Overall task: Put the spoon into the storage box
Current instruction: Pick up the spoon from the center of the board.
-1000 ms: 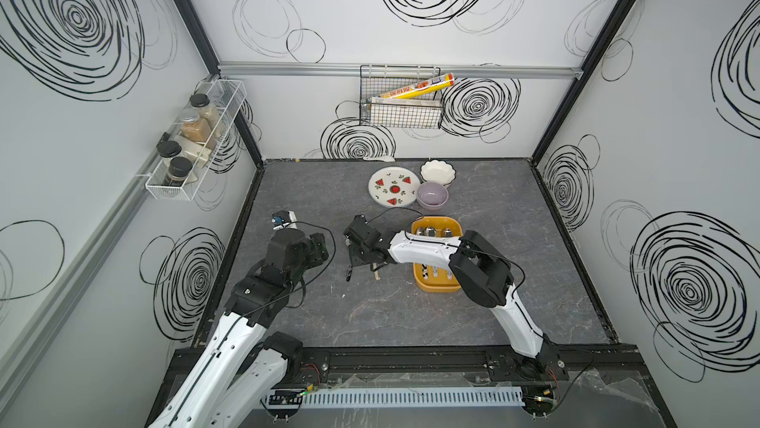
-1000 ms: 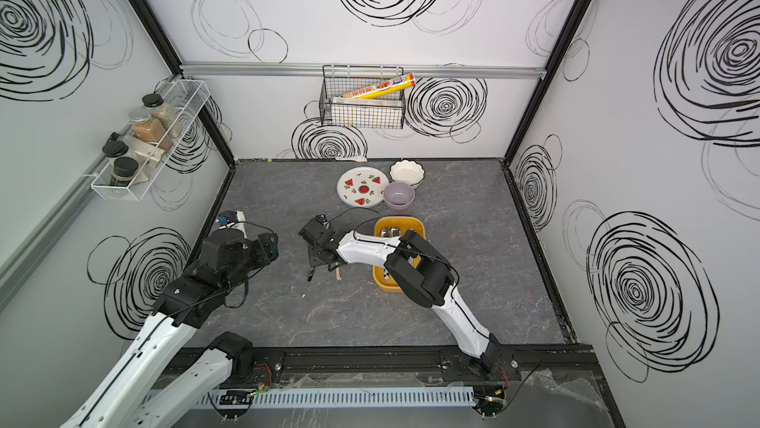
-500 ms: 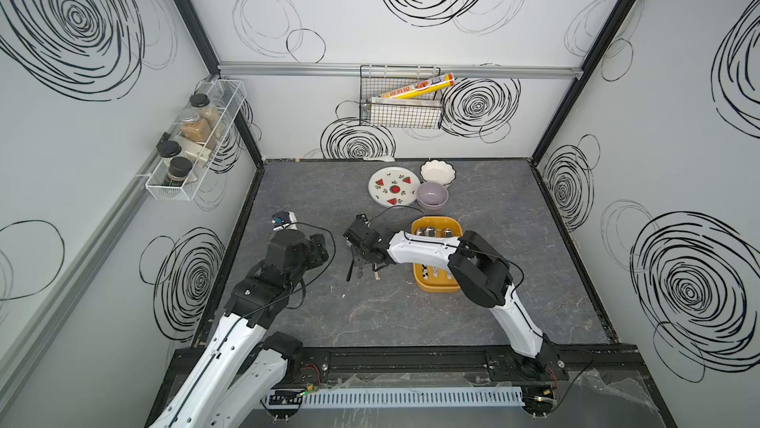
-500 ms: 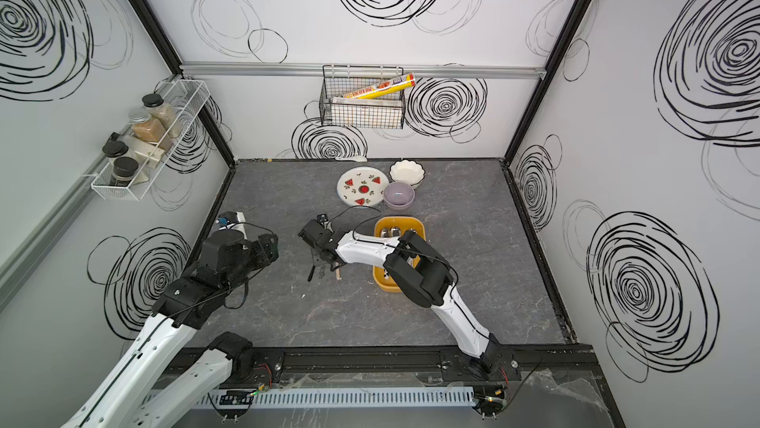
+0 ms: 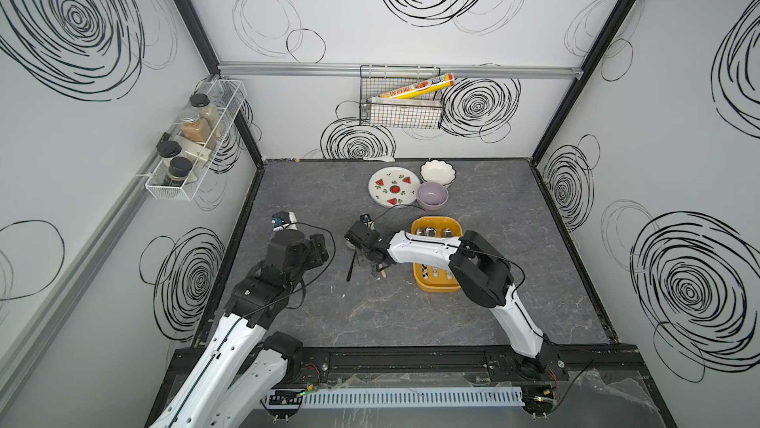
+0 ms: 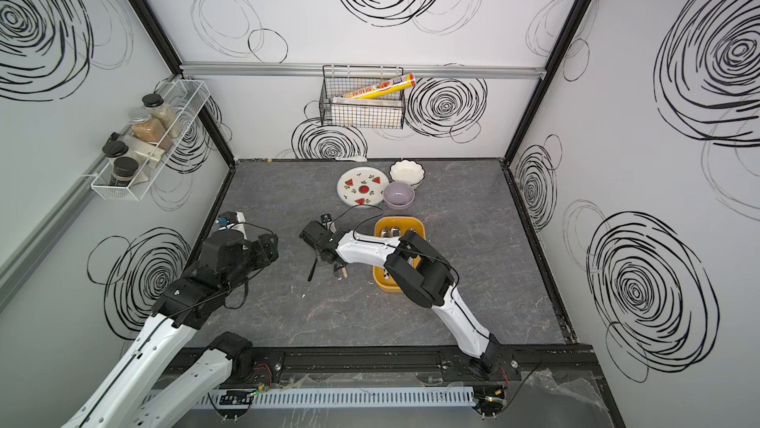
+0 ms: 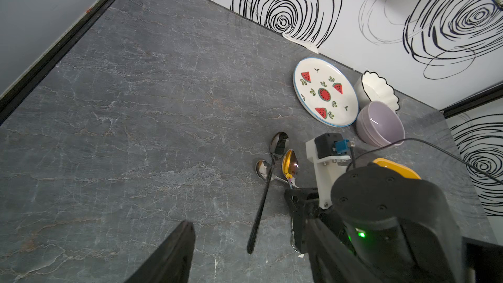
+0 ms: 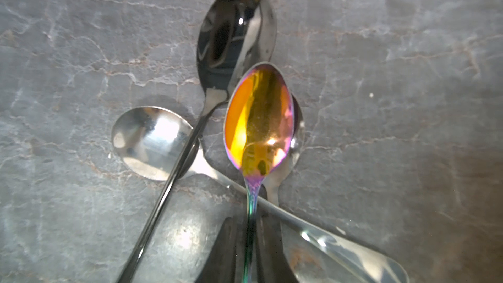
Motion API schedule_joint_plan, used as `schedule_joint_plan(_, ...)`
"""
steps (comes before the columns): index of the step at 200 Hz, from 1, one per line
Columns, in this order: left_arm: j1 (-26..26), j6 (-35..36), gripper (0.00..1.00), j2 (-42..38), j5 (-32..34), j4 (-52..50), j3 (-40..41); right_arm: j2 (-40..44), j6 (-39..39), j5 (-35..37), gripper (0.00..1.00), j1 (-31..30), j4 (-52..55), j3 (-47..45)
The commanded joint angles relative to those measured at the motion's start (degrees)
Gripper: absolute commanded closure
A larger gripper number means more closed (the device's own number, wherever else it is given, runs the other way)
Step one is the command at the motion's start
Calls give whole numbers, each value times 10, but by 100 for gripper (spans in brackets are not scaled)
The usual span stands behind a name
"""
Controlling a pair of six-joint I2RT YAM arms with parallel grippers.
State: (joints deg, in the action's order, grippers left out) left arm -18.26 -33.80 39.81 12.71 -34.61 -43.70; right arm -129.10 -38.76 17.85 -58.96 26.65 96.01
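Right gripper point(image 8: 249, 226) closing on iridescent metal spoon point(image 8: 258, 121) | left gripper point(image 5: 320, 248) gaping, empty | mustard-yellow plastic storage box point(image 5: 436, 287) near | bare grey worktop point(image 5: 370, 323) alongside

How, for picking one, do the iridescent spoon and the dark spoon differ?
The iridescent spoon has a gold and pink bowl; the dark spoon is mirror black. The iridescent spoon's handle sits between the fingers of the right gripper; the dark spoon lies free. Both lie bowl up.

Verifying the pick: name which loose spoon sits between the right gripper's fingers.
The iridescent gold-pink spoon: its handle runs between the fingers of the right gripper. The dark long-handled spoon and plain silver spoons lie alongside, ungripped.
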Motion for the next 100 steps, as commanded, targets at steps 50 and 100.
schedule_joint_plan(50, -5, 7, 29, -3, 2, 22, 5, -54, 10, -1, 85, 1, 83, 19)
schedule_joint_plan(100, -9, 5, 29, -4, 7, 21, 5, -35, 15, -19, 97, 1, 68, 22)
